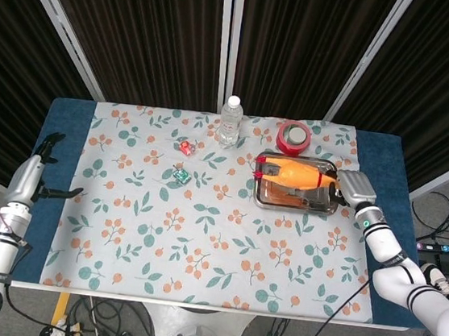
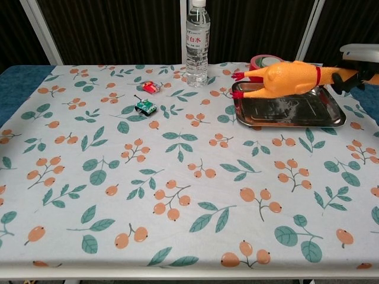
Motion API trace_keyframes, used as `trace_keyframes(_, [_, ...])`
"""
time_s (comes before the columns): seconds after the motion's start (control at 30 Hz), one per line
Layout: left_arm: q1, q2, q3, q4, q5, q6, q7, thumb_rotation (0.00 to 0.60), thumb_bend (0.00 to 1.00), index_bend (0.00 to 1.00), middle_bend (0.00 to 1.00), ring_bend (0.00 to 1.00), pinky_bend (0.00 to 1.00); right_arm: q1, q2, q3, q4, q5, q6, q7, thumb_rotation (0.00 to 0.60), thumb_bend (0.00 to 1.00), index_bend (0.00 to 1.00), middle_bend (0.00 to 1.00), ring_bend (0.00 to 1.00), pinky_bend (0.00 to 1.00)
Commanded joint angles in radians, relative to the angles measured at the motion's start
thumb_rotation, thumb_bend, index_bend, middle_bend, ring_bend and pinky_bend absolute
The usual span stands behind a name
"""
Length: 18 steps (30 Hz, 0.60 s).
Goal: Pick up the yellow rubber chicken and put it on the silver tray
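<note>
The yellow rubber chicken hangs just over the silver tray, its red feet toward the tray's left end. My right hand grips its head and neck at the tray's right side. In the chest view the body is slightly above the tray's back rim; I cannot tell whether it touches the tray. My left hand is open, fingers spread, over the blue table edge at the far left, seen only in the head view.
A water bottle stands to the left of the tray, near its back left corner, and a red tape roll sits just behind the tray. Two small toys, one red and one green, lie on the floral cloth left of centre.
</note>
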Motion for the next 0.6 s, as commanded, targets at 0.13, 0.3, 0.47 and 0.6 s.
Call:
trace_keyframes(0.13, [0.007,-0.003,-0.010,0.007,-0.015,0.009,0.017,0.600,0.00,0.13,0.10,0.08,0.25,0.026,-0.098,-0.009,0.133,-0.077,-0.109,0.072,0.600,0.09,0.07,0.27,0.16,0.30])
trace_keyframes(0.3, [0.017,0.000,-0.017,0.005,-0.013,0.016,0.018,0.600,0.00,0.13,0.10,0.08,0.25,0.032,-0.103,0.002,0.161,-0.084,-0.135,0.053,0.600,0.00,0.00,0.09,0.00,0.17])
trace_keyframes(0.47, [0.025,0.003,-0.021,0.003,-0.006,0.021,0.019,0.600,0.00,0.13,0.10,0.08,0.25,0.020,-0.079,0.017,0.150,-0.080,-0.113,-0.002,0.600,0.00,0.00,0.02,0.00,0.12])
trace_keyframes(0.6, [0.032,0.010,-0.022,0.007,0.003,0.026,0.027,0.600,0.00,0.13,0.10,0.08,0.25,-0.026,-0.030,0.057,0.097,-0.047,0.013,-0.120,0.600,0.00,0.00,0.00,0.00,0.08])
